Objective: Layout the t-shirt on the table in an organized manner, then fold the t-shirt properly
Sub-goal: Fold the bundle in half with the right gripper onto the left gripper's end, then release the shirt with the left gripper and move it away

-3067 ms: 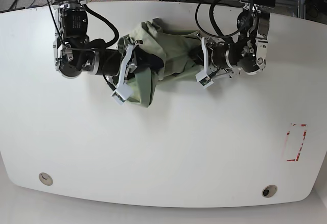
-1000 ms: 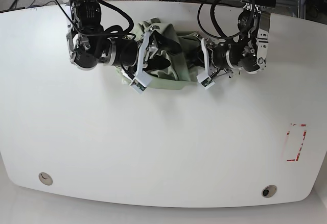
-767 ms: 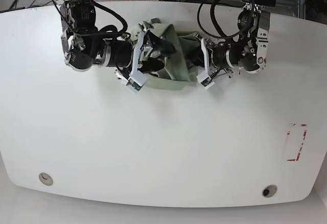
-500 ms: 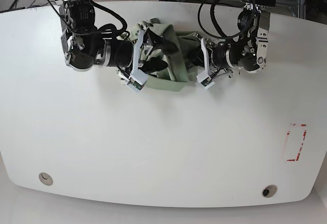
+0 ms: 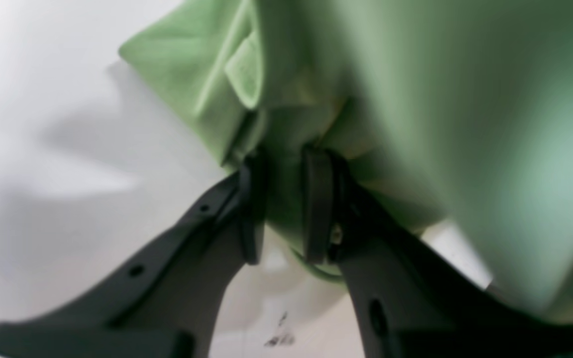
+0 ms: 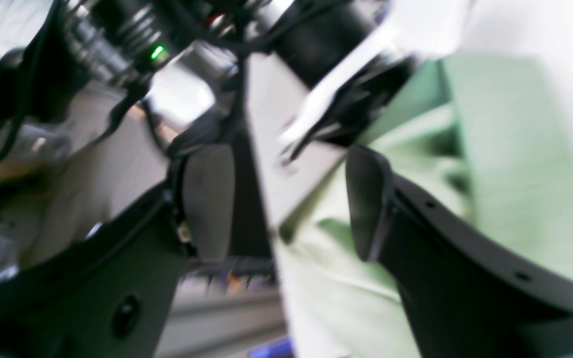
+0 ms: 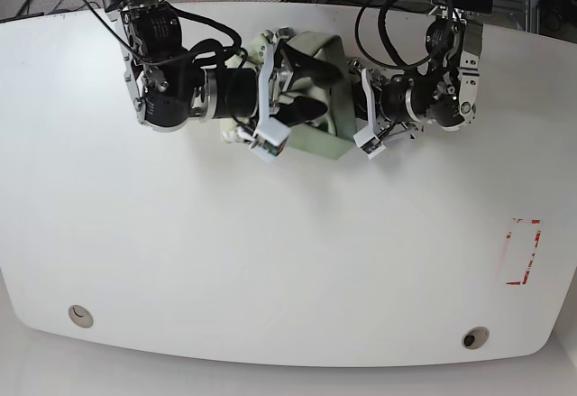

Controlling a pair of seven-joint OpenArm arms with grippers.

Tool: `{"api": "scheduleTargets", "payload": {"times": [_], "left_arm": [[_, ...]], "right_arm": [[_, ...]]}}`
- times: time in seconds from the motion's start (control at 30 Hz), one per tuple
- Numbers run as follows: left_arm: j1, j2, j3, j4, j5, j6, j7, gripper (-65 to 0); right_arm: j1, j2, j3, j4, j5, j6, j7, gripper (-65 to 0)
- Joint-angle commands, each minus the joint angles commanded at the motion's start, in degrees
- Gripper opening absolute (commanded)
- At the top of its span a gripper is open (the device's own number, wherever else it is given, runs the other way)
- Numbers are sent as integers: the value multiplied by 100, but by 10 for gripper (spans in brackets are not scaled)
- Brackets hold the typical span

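Observation:
The pale green t-shirt lies bunched in a tight heap at the back middle of the white table, squeezed between my two arms. In the left wrist view my left gripper is shut on a thick fold of the t-shirt just above the tabletop. My right gripper is open, its dark fingers spread over the t-shirt and facing the other arm. In the base view the right gripper sits on the heap's left side and the left gripper on its right.
A red rectangular marking is near the table's right edge. Two round grommet holes sit near the front edge. Cables hang behind both arms at the back edge.
The right arm has pushed rightward toward the left arm, and the shirt heap has been squeezed narrower and shifted right. The left arm has edged slightly right, still gripping fabric.

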Motion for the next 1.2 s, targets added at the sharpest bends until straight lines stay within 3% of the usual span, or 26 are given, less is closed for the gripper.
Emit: {"api": "scheduleTargets", "payload": {"times": [0.17, 0.43, 0.53, 0.83, 1.2], "left_arm": [[18, -9, 0, 0, 0, 0, 0, -544], [0, -9, 0, 0, 0, 0, 0, -544], [-9, -9, 0, 0, 0, 0, 0, -544], [-9, -9, 0, 0, 0, 0, 0, -544], [-9, -9, 0, 53, -9, 0, 0, -544]], "right_arm": [[132, 35, -149, -9, 97, 26, 105, -400], [457, 246, -1292, -9, 571, 26, -202, -404], [457, 246, -1407, 0, 615, 26, -202, -404], [273, 211, -536, -26, 527, -9, -18, -404], [-62, 308, -141, -26, -923, -18, 0, -406]]}}
